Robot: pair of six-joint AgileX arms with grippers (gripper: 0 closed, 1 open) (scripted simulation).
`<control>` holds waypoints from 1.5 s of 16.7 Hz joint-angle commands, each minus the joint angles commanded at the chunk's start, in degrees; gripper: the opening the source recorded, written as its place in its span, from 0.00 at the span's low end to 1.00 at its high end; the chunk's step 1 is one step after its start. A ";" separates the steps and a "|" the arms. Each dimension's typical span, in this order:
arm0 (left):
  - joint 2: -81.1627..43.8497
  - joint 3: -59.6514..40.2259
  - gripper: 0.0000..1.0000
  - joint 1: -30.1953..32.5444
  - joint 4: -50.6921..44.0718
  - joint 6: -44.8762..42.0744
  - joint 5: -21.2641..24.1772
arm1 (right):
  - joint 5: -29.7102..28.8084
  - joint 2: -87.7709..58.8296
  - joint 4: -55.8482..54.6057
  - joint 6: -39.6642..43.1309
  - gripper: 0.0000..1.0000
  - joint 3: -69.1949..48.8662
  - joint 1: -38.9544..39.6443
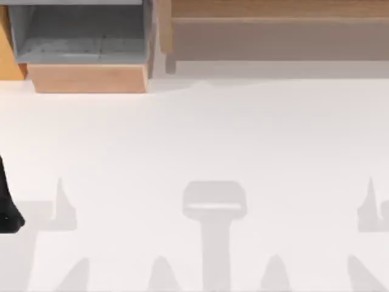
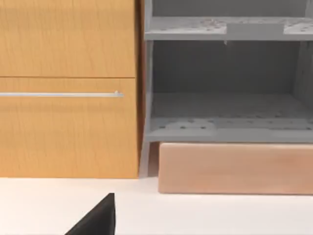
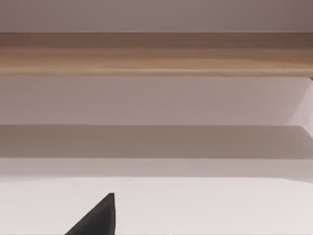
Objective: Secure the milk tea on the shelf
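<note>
A white table (image 1: 200, 140) fills most of the top view, bare apart from soft grey shadows near its front edge. Along the back edge stand the furnishings.

The shelf (image 1: 279, 11) runs along the back right of the table: a long, wide light-brown wooden board with a duller grey-brown face under its edge and a wooden upright (image 1: 164, 33) at its left end. In the right wrist view the shelf (image 3: 156, 54) is a pale wood band with darker streaks, crossing the whole width above a shadowed recess and the white table.

Just left of the shelf's upright sits a grey-lined box (image 1: 79, 36) with a pale wood front (image 1: 88, 78). The left wrist view faces it: the box (image 2: 225, 112) has speckled grey floors on two levels, and the pale wood front (image 2: 234, 169) lies along its base. Beside the box, on the side away from the shelf, is an orange-brown cabinet (image 2: 68, 88) with a thin metal handle (image 2: 61, 94) across it; its edge (image 1: 11, 55) sits at the back left corner.

The left arm (image 1: 9, 207) is a dark shape at the table's left edge, well away from the shelf. A dark claw tip (image 2: 100, 220) stands over the table in the left wrist view, and another (image 3: 100, 218) in the right wrist view; I cannot tell whether either claw is open or closed.
</note>
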State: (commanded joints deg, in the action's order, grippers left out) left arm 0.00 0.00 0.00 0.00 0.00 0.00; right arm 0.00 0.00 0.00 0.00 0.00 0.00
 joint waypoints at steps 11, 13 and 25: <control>0.00 0.00 1.00 0.00 0.00 0.00 0.00 | 14.51 -26.58 -21.94 2.08 1.00 -6.23 -15.33; 0.00 0.00 1.00 0.00 0.00 0.00 0.00 | 19.89 -37.79 -30.07 2.94 1.00 -8.38 -21.15; 0.00 0.00 1.00 0.00 0.00 0.00 0.00 | 50.44 -103.51 -75.37 7.15 1.00 -20.06 -53.05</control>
State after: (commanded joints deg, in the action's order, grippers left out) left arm 0.00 0.00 0.00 0.00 0.00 0.00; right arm 50.44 -103.51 -75.37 7.15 -20.06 -53.05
